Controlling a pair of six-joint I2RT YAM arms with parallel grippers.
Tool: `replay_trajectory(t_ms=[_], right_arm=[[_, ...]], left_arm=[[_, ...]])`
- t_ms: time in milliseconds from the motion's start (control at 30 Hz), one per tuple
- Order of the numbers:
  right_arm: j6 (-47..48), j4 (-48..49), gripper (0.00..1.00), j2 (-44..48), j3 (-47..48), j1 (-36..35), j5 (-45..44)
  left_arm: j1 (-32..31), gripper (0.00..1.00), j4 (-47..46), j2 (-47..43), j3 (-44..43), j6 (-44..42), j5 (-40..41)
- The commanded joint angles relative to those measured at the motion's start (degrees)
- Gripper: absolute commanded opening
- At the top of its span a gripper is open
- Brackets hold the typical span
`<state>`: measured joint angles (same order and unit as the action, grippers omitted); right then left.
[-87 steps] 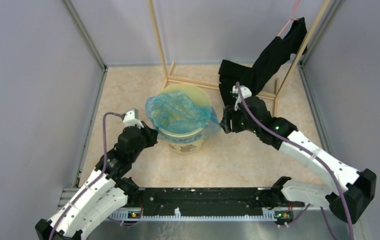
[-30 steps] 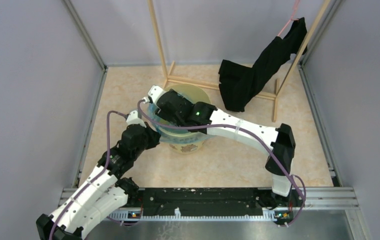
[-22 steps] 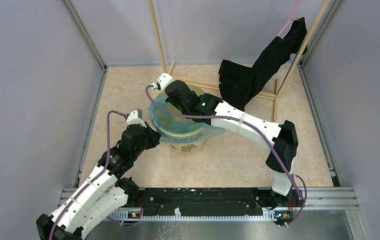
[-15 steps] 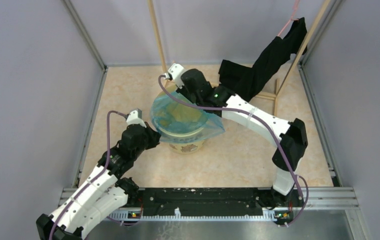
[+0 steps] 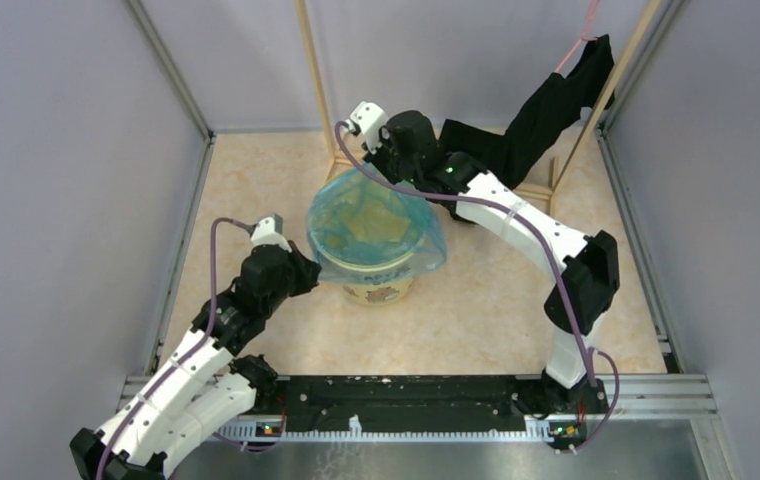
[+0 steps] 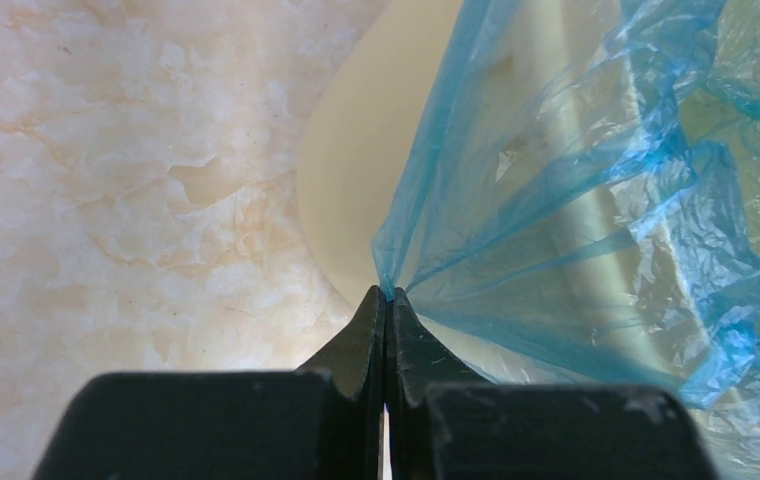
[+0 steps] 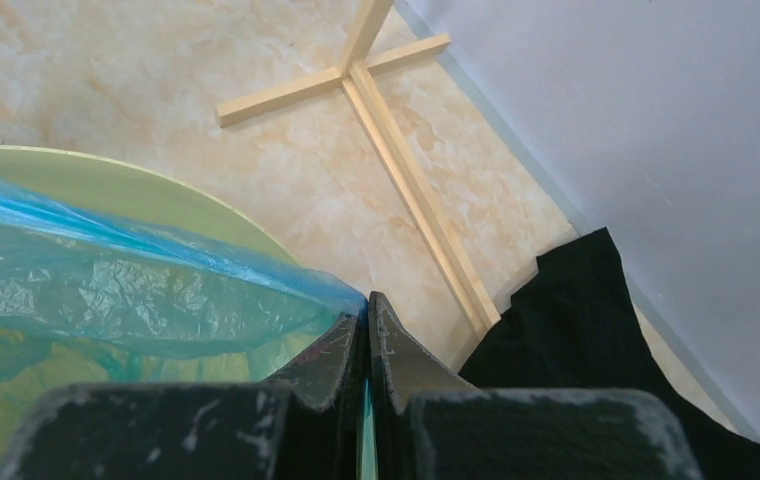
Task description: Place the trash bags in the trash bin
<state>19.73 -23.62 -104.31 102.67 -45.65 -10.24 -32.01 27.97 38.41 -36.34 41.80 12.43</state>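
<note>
The trash bag [image 5: 371, 225], a thin wrinkly light-blue film, lies stretched over the mouth of the trash bin [image 5: 381, 288], a round yellow-tan tub. My left gripper [image 5: 310, 268] is at the bin's near-left side, shut on the bag's edge. In the left wrist view the closed tips [image 6: 387, 293] pinch a corner of the bag [image 6: 576, 180] beside the bin wall [image 6: 356, 180]. My right gripper [image 5: 372, 166] is beyond the bin's far rim, shut on the opposite edge. In the right wrist view its tips [image 7: 366, 300] clamp the bag [image 7: 136, 290] above the bin rim [image 7: 106, 165].
A black garment [image 5: 516, 140] hangs from a wooden rack [image 5: 321, 110] at the back right, close behind the right arm. In the right wrist view the rack's floor bars [image 7: 396, 150] and the garment [image 7: 576, 330] lie just past the fingertips. Grey walls [image 5: 76, 150] enclose the floor.
The right gripper moved over the bin to the far side and shut on the bag's edge there; the film is now spread across the bin mouth. The left arm stayed in place.
</note>
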Motion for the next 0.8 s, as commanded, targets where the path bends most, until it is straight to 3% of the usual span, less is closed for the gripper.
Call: replay_trajectory(t_ms=[0, 200, 467, 767], right_arm=[[-1.5, 0.8, 0.02, -0.3, 4.4, 1.3, 6.0], [-3.7, 4.2, 0.02, -0.3, 3.4, 1.3, 6.7], [-5.3, 1.2, 0.02, -7.1, 10.2, 3.0, 5.2], [-2.8, -9.4, 0.12, -16.4, 22.7, 3.9, 7.3]], left_arm=[[0.0, 0.02, 1.9, -0.5, -2.6, -1.1, 0.0], [0.0, 0.02, 2.1, -1.1, -2.5, -0.4, -0.5], [0.1, 0.02, 2.0, -1.8, -2.4, -0.2, -0.4], [0.1, 0.0, -0.1, 0.7, -3.1, -1.0, -1.3]])
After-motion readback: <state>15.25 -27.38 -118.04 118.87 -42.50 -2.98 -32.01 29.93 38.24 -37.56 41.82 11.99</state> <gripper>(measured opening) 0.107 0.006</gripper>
